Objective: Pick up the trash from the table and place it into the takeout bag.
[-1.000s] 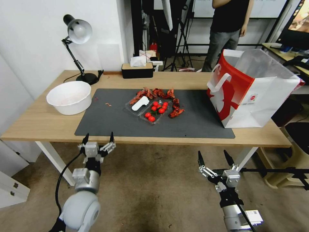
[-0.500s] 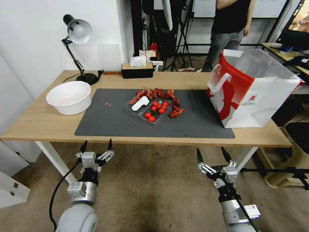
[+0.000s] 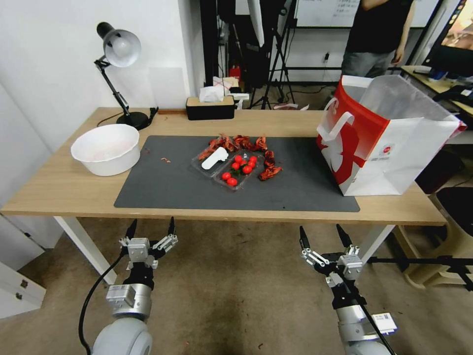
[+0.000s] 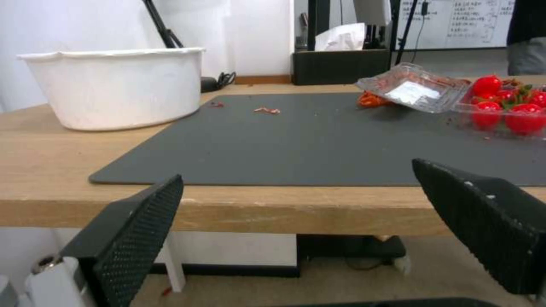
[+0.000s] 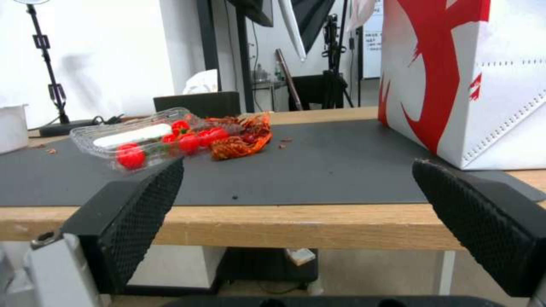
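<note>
— Table (image 3: 64, 190) first: how does it lie?

— Light wood on white legs, spanning the head view from 9 to 3 o'clock; a dark grey mat (image 3: 172, 187) covers its middle.

— Bag?

— Bag (image 3: 389, 133) stands upright and open-mouthed at the table's 3 o'clock end, red and white, one corner on the mat; white loop handles face the mat.

— Next in size?

— White bowl (image 3: 106, 148) at the 9 o'clock end, just beside the mat's edge; lamp (image 3: 118, 64) at 11 o'clock behind it; black tissue box (image 3: 210, 107) at the 12 o'clock edge.

— And the trash?

— At the mat's centre: clear tray (image 3: 235, 172) with red tomatoes (image 3: 241, 166) and a white piece in it; red shell scraps (image 3: 236, 143) curl round its 12 to 3 o'clock side, touching it; a few crumbs (image 3: 165, 159) lie toward the bowl.

— Grippers?

— Left gripper (image 3: 150, 226) hangs below the table's near edge at 7 o'clock, fingers spread wide, nothing between them; right gripper (image 3: 321, 235) likewise at 5 o'clock, fingers parted, nothing held; both well apart from the trash.
</note>
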Available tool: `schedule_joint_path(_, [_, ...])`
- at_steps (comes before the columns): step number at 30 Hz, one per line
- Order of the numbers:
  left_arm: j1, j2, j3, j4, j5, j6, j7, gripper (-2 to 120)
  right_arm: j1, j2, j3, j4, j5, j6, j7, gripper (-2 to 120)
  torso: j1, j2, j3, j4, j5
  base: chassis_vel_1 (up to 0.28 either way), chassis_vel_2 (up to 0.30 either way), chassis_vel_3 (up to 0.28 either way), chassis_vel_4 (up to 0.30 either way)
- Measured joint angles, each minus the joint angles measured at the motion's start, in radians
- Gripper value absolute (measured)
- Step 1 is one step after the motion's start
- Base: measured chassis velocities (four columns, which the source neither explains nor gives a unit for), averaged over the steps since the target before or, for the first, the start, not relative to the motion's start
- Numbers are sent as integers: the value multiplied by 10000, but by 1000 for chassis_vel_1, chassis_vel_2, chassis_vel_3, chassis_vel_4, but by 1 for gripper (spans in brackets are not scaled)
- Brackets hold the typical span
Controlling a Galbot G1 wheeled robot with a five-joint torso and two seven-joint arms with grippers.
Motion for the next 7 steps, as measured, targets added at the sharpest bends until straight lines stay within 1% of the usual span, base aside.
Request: schedule_joint_path(7, [-11,5,8,6,0,9,-19,100,-7,2,0,0,-17,0,9,100,0,0,0,0,0,0,0,0,0])
